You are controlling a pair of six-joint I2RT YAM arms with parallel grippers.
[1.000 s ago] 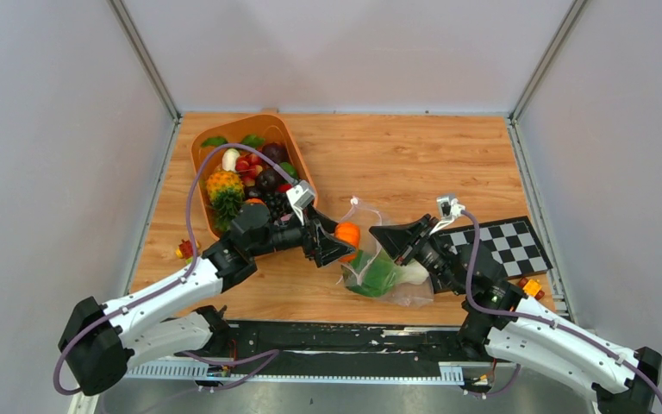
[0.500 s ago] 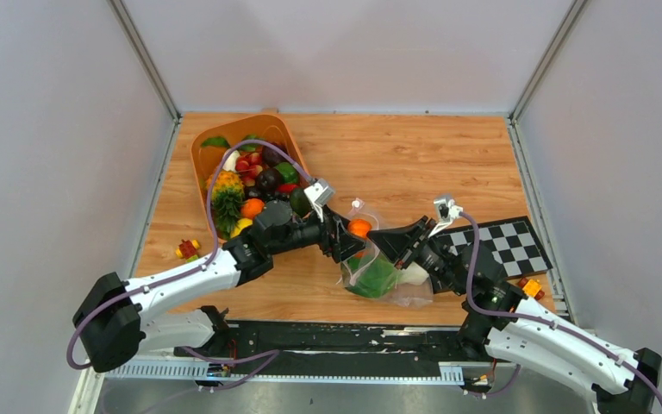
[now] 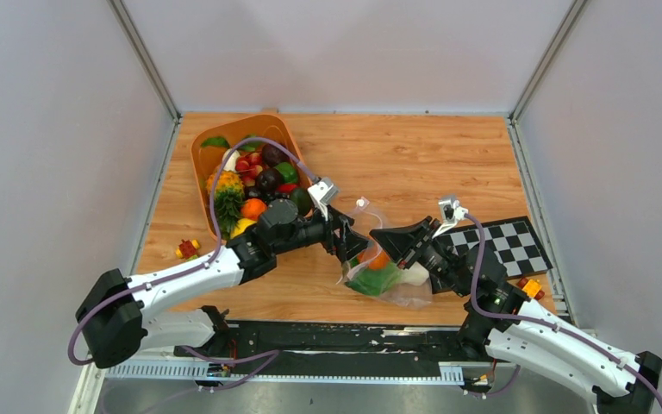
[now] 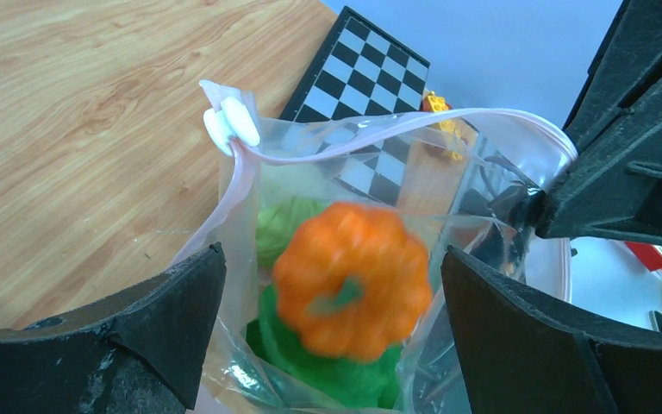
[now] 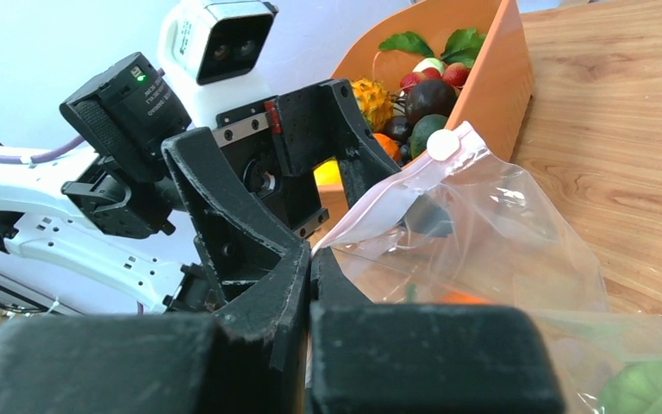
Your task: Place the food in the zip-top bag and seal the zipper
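Note:
The clear zip-top bag stands open near the table's front middle; it also shows in the left wrist view. My right gripper is shut on the bag's mouth edge and holds it up. My left gripper is open over the mouth. An orange toy pumpkin, blurred, is inside the mouth between my open left jaws, touching neither. It lies above green food and a pale green cabbage. The pinkish zipper runs round the open mouth, with a white tab.
The orange tub of more toy fruit stands at the back left. A checkered board lies to the right of the bag. Small toy pieces lie at the left edge and near the right arm.
My left gripper moved right to the bag's mouth and opened. The orange pumpkin left its jaws and dropped into the bag. My right gripper kept its hold.

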